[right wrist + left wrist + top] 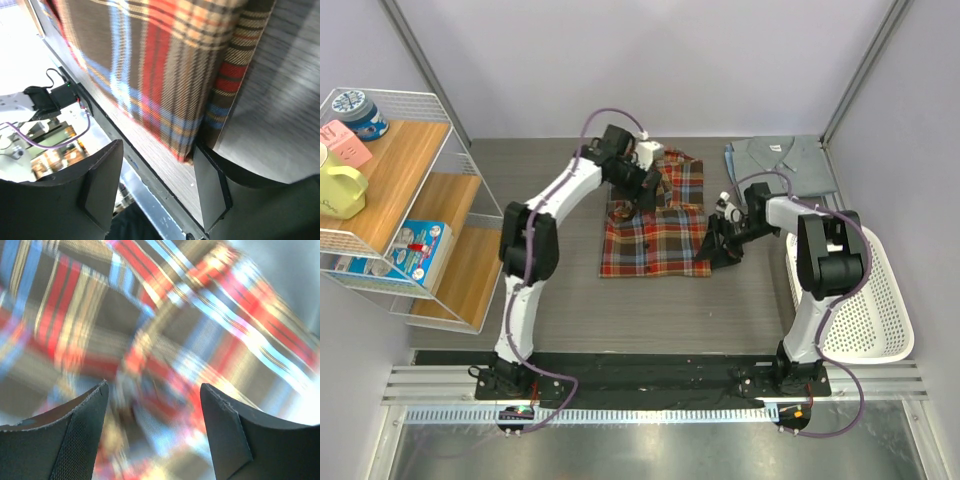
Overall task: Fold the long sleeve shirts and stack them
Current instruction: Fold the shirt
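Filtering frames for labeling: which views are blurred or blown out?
Left wrist: plaid shirt smeared by motion blur, only the fingers sharp. Right wrist: weave crisp, upper-left corner blown out white. Top external: sharp, evenly lit.

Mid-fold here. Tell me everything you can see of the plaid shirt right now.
The plaid shirt is woven cloth in red, brown, blue and yellow checks. It lies near the middle of the dark table, partly folded: the near part is a tidy rectangle, the far part narrower and rumpled. Its right edge is doubled over. The left hand hangs open over the far-left part; the right hand is open at the right edge. Neither grips it.
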Robot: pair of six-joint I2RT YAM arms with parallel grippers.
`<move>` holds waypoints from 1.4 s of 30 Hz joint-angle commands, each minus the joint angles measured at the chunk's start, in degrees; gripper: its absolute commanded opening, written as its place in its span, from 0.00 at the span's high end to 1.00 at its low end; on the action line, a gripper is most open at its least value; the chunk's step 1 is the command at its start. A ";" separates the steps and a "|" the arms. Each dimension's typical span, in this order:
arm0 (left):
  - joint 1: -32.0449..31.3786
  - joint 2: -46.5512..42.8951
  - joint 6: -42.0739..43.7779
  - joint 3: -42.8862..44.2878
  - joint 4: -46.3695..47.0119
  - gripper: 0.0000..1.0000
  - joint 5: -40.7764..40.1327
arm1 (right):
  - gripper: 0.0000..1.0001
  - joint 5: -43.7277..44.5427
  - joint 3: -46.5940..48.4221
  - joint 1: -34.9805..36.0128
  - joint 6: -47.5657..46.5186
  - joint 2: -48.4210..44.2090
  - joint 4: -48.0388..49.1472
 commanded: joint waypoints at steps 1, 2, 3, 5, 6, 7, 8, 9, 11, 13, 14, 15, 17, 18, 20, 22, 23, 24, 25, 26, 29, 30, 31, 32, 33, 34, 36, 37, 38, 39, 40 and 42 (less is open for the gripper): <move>5.22 -17.78 -4.46 -13.25 -1.49 0.25 7.81 | 0.37 2.03 2.82 -0.14 -1.72 -3.54 -3.24; 6.10 -19.46 -4.73 -15.83 -1.75 0.26 8.08 | 0.37 3.16 2.82 -0.05 -1.55 -3.28 -3.24; 7.76 -22.35 -4.82 -18.20 -2.19 0.25 8.26 | 0.37 3.09 2.73 -0.05 -1.38 -3.02 -3.15; 9.27 -24.56 -4.91 -24.45 -2.89 0.26 8.96 | 0.39 3.09 2.56 -0.05 -0.15 -2.31 -2.36; 10.32 -25.62 -4.47 -26.38 -3.68 0.27 8.87 | 0.39 2.91 2.29 -0.05 0.38 -2.22 -1.92; 10.76 -27.19 -3.60 -30.05 -3.86 0.27 8.61 | 0.41 2.65 2.21 -0.14 0.82 -1.96 -1.13; 11.03 -27.90 -3.42 -31.83 -4.03 0.27 8.09 | 0.44 2.65 2.12 -0.05 1.43 -1.70 -0.95; 11.64 -28.43 -3.24 -33.42 -4.21 0.27 8.00 | 0.46 2.91 2.03 -0.14 1.44 -1.52 -0.60; 12.00 -29.75 -3.33 -37.72 -3.86 0.28 7.12 | 0.50 3.17 1.85 -0.14 1.35 -1.17 -0.69; 12.35 -30.20 -4.20 -41.23 -2.55 0.28 5.89 | 0.61 3.70 0.89 -0.05 1.35 -0.90 -0.51; 12.61 -29.94 -4.99 -42.04 -2.37 0.28 5.80 | 0.65 3.88 0.62 -0.14 1.35 -0.73 -0.34; 12.96 -29.50 -5.52 -43.09 -2.11 0.28 5.54 | 0.72 4.05 0.10 -0.14 1.00 -0.12 -0.34; 13.31 -28.53 -6.66 -43.97 -1.66 0.29 5.71 | 0.77 5.45 -0.60 -0.22 0.47 0.50 -0.42; 13.40 -28.35 -7.54 -44.76 -1.40 0.30 6.14 | 0.78 5.81 -1.22 -0.05 -0.05 1.20 -0.42; 13.32 -28.00 -7.98 -45.64 -0.26 0.31 7.55 | 0.82 6.60 -1.84 -0.05 -0.41 1.90 -0.34; 13.32 -28.00 -8.60 -46.79 0.79 0.33 9.30 | 0.87 7.13 -1.93 -0.14 -1.02 3.05 -0.34; 13.32 -28.00 -8.60 -47.05 1.49 0.34 10.01 | 0.89 7.74 -1.93 -0.14 -1.20 3.40 -0.34; 13.32 -27.65 -10.08 -47.49 1.85 0.35 10.36 | 0.90 8.01 -1.75 -0.14 -1.37 3.58 -0.25; 13.32 -27.56 -10.35 -47.67 2.20 0.35 10.72 | 0.91 8.10 -1.66 -0.14 -1.46 3.93 -0.25; 13.32 -27.47 -10.44 -47.67 2.64 0.37 10.98 | 0.93 8.36 -1.49 -0.14 -1.46 3.93 -0.16; 13.32 -27.03 -11.32 -48.02 3.69 0.39 12.39 | 0.98 8.62 -0.96 -0.22 -1.46 3.93 -0.16; 13.32 -26.95 -11.67 -48.02 4.57 0.40 12.91 | 0.99 8.71 -0.87 -0.22 -1.46 3.84 -0.07; 13.32 -26.34 -12.11 -47.76 4.66 0.41 13.18 | 0.99 8.71 -0.78 -0.22 -1.46 3.67 -0.25; 13.32 -25.89 -12.11 -47.58 4.75 0.44 14.49 | 0.99 8.71 -0.78 -0.31 -1.46 3.67 -0.25; 13.32 -25.46 -12.11 -47.32 4.49 0.47 14.76 | 0.99 8.89 -0.70 -0.31 -1.46 3.49 -0.33; 13.32 -24.67 -12.11 -46.97 4.23 0.51 14.85 | 0.99 9.06 -0.78 -0.40 -1.46 3.49 -0.42; 13.32 -24.14 -11.68 -46.79 3.79 0.63 14.76 | 0.99 10.55 -0.70 -0.31 -1.64 3.32 -0.60; 13.32 -24.05 -11.59 -46.88 3.00 0.66 14.33 | 0.99 11.43 -0.61 -0.49 -1.64 3.32 -0.86; 13.40 -23.70 -11.15 -47.05 2.73 0.76 13.63 | 0.98 12.13 -0.61 -0.49 -1.81 3.32 -1.04; 13.40 -23.43 -10.63 -47.14 1.86 0.81 12.58 | 0.99 12.92 -0.43 -0.58 -1.90 3.58 -1.56; 13.40 -23.17 -10.10 -47.23 0.63 0.87 11.87 | 0.99 14.58 -0.35 -0.66 -1.99 3.84 -1.91; 13.75 -22.38 -10.01 -48.37 0.36 0.99 8.80 | 0.99 15.65 -0.26 -0.75 -2.69 4.28 -2.53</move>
